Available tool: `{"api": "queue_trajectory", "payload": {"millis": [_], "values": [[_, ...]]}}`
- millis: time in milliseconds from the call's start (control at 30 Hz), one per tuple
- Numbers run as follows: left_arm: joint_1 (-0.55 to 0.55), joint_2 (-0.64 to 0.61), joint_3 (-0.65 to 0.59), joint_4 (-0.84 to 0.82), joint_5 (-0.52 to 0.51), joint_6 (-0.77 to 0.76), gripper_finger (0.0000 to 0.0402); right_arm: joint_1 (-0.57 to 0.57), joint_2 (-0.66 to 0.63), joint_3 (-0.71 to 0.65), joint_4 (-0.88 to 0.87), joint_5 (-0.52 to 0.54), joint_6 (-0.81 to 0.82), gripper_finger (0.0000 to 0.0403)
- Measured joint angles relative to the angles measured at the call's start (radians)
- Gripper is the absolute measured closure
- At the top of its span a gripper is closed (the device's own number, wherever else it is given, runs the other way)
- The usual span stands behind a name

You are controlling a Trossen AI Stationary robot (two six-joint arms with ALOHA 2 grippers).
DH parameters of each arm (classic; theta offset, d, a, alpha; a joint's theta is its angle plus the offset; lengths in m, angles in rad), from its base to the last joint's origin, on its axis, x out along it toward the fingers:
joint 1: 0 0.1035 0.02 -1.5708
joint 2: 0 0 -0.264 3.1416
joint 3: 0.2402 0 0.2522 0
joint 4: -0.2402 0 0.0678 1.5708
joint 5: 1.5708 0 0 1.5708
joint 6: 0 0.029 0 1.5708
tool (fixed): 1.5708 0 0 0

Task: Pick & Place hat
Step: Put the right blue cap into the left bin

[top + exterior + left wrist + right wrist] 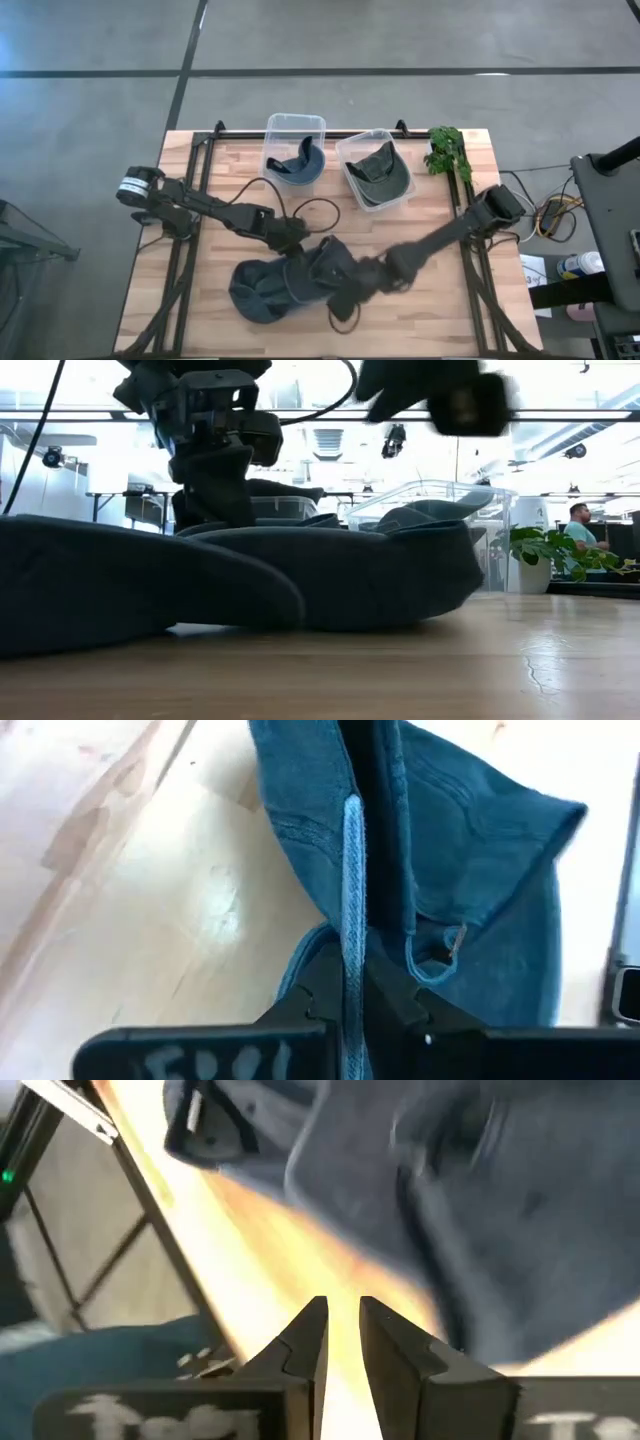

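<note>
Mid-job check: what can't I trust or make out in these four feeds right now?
- High view: the right gripper is motion-blurred over the blue hat; contact unclear.
- Low view: the hat fills the foreground and hides the table behind it; the right arm is a blur at the top edge.
- Left wrist view: the left gripper pinches hat fabric; the rest is cropped.
- Right wrist view: everything beyond the fingers is smeared.

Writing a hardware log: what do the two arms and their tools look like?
Both arms are dark and slim. The left arm has a white-ringed base joint and a looping black cable. The left tool and right tool have tapered black fingers; pale handwritten marks sit on their bodies.
</note>
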Motion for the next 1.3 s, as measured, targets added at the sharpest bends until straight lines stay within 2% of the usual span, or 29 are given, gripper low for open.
{"api": "queue_trajectory", "payload": {"millis": [267, 433, 567, 833, 900, 1300], "values": [[0.000, 0.000, 0.000, 0.029, 0.018, -0.016, 0.0378, 0.113, 0.028, -0.022, 0.030, 0.045, 0.478, 0.0342], [0.002, 0.000, 0.000, 0.081, 0.015, -0.047, 0.0378, 0.143, 0.085, -0.068, 0.206, 0.065, 0.693, 0.0313], [0.003, 0.000, 0.000, 0.096, 0.014, -0.052, 0.0378, 0.150, 0.154, -0.079, 0.361, 0.210, 0.824, 0.0275], [-0.011, -0.001, 0.000, 0.068, -0.083, -0.044, 0.0378, 0.190, 0.174, -0.070, 0.350, 0.429, 1.066, 0.0224], [-0.011, -0.002, 0.000, 0.070, -0.099, -0.044, 0.0378, 0.200, 0.175, -0.070, 0.327, 0.477, 1.096, 0.0221], [-0.010, -0.045, 0.000, 0.130, -0.099, -0.041, 0.0378, 0.153, 0.160, -0.071, 0.187, 0.486, 1.094, 0.0220]]}}
